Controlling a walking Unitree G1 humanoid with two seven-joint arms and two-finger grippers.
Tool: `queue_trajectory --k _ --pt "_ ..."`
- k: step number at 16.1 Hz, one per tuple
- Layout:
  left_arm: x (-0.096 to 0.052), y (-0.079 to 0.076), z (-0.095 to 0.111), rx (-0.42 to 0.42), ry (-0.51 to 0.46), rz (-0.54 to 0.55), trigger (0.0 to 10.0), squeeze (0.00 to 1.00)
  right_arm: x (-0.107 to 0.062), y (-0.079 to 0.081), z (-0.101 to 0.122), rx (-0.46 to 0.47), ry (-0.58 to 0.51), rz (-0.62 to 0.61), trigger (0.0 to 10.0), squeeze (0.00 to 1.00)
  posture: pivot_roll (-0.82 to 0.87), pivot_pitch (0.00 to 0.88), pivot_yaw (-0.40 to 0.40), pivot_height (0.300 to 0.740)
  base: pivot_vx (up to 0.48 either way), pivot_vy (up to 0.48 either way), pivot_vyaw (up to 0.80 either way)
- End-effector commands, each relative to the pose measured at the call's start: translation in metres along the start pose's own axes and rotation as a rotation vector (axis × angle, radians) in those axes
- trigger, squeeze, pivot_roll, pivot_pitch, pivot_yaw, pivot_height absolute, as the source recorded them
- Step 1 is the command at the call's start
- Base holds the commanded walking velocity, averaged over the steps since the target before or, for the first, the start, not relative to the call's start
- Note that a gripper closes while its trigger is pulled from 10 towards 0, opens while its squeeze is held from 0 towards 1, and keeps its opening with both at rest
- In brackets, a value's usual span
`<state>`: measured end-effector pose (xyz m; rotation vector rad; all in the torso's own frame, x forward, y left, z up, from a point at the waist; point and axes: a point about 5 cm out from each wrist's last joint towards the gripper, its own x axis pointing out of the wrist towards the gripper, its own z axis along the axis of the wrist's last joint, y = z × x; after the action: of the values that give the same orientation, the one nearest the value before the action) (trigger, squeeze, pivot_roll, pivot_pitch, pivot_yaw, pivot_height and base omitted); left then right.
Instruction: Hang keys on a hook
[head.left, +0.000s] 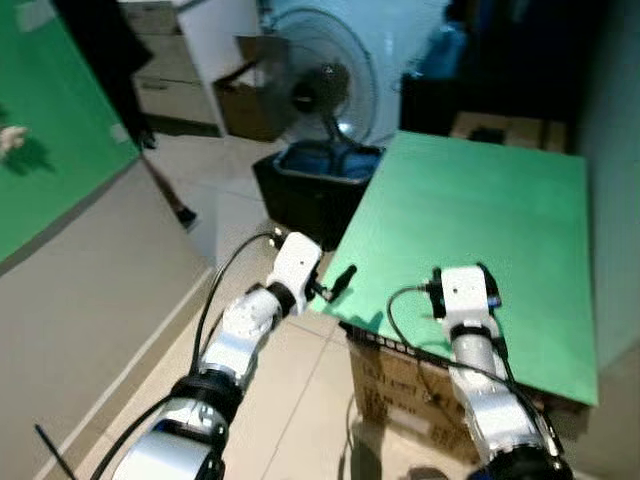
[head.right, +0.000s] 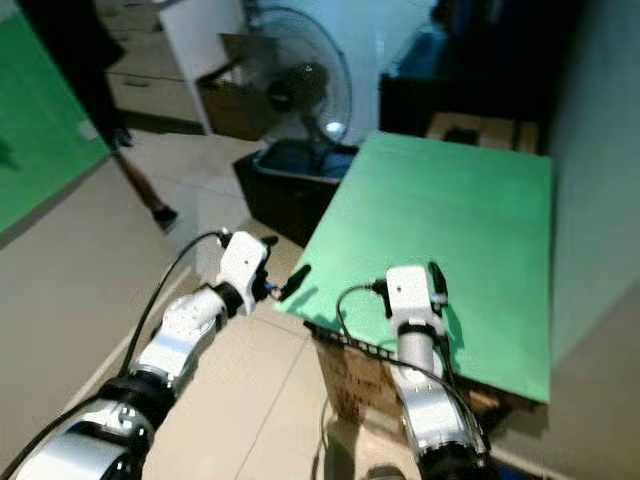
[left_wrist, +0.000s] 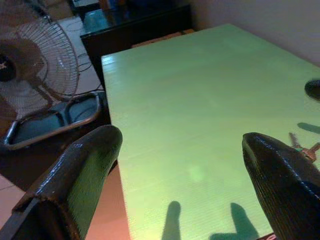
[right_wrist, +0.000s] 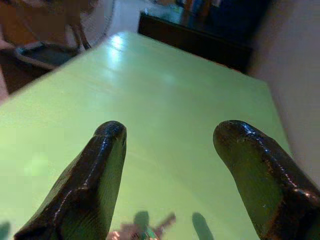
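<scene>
A flat green tabletop (head.left: 470, 210) lies over a cardboard box. The keys (right_wrist: 142, 231) rest on it near its front edge, small and partly cut off just below my right gripper's fingers; in the left wrist view the keys (left_wrist: 301, 146) peek out beside one black finger. My right gripper (head.left: 463, 278) hovers open over the table's front part, directly above the keys. My left gripper (head.left: 340, 282) is open too, held at the table's front left corner with nothing between its fingers (left_wrist: 85, 170).
A standing fan (head.left: 325, 90) and a black bin (head.left: 305, 185) are just beyond the table's left side. A green panel (head.left: 45, 130) covers the left wall. A person's legs (head.left: 150, 130) are at the far left. Dark furniture (head.left: 470, 95) stands behind the table.
</scene>
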<state>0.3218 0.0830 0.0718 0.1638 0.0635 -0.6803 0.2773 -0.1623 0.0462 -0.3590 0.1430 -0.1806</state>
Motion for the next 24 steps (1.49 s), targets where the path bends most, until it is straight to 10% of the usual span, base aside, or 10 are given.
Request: queue_trajectory --k 1,10,12,17,24 --pt "-0.004 0.007 -0.002 0.009 0.019 0.014 10.0 0.00 0.001 0.005 0.003 -0.003 0.001 -0.009 10.0 0.00 -0.26 0.000 0.183 0.722 0.000 0.000 0.00" --pt "-0.015 0.018 -0.006 0.008 0.030 0.039 10.0 0.00 0.026 0.016 0.030 0.078 -0.014 -0.103 10.0 0.00 -0.20 0.000 0.217 0.722 0.000 0.000 0.00" --pt "-0.050 0.038 -0.015 0.062 0.095 0.018 10.0 0.00 0.053 0.020 0.052 0.076 0.024 -0.226 10.0 0.00 -0.10 0.000 0.291 0.722 0.000 0.000 0.00" --pt "-0.058 0.030 -0.019 0.032 0.124 -0.002 10.0 0.00 0.041 0.049 0.020 -0.268 0.113 -0.033 10.0 0.00 -0.13 0.023 0.286 0.722 0.000 0.000 0.00" --pt "-0.051 0.013 -0.021 -0.023 0.127 -0.019 10.0 0.00 0.035 0.051 0.006 -0.463 0.091 0.049 10.0 0.00 -0.18 0.036 0.267 0.722 0.000 0.000 0.00"
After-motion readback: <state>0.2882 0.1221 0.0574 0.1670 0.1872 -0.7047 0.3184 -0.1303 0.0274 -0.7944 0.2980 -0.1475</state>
